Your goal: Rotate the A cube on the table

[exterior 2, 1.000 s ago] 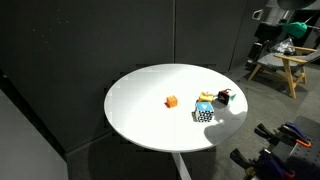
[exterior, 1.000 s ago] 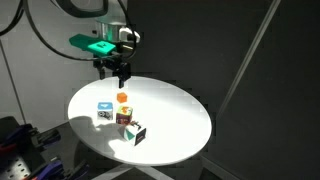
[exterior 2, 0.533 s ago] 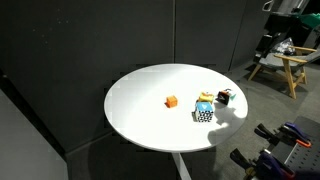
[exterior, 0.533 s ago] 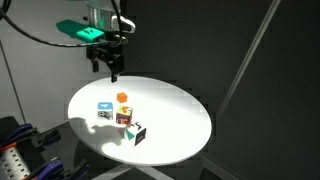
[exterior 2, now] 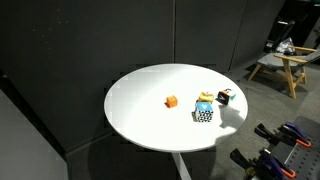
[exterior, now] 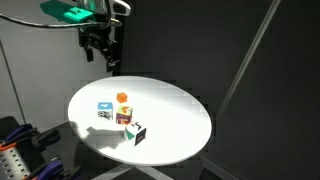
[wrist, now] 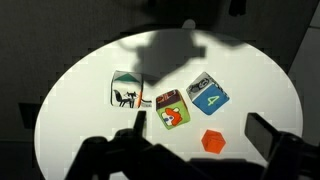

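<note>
Black-and-white cube sits on the round white desk, just beside a dark reddish cube. High above the desk's near rim, the gripper hangs spread wide, holding nothing.

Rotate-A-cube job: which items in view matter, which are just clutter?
Job:
- A cube
- table
- gripper, open, holding nothing

Lying about:
- blue-and-white cube
- dark reddish cube
- small orange cube
</note>
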Tool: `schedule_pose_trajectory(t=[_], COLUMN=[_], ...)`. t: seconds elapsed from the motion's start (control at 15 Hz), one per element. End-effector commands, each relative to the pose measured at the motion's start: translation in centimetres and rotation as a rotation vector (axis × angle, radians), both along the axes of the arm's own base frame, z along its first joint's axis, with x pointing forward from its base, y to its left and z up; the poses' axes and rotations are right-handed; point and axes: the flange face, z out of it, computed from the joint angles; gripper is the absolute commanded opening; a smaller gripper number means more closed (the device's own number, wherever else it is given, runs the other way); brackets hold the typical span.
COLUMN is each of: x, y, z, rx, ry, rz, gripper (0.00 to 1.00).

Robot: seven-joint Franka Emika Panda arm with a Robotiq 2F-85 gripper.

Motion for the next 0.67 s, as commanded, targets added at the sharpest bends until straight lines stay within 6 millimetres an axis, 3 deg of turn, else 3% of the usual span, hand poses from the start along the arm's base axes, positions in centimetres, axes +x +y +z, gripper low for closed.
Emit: schedule_pose_trajectory(t=[0.0, 0.6], x=[-1.8, -4.0], y=[0.2, 1.7], z=[1.6, 2.7], rx=[-0.001, -0.025], ry=[-0.051, -0.082], rz=[0.021, -0.003], gripper=[1.00, 1.00])
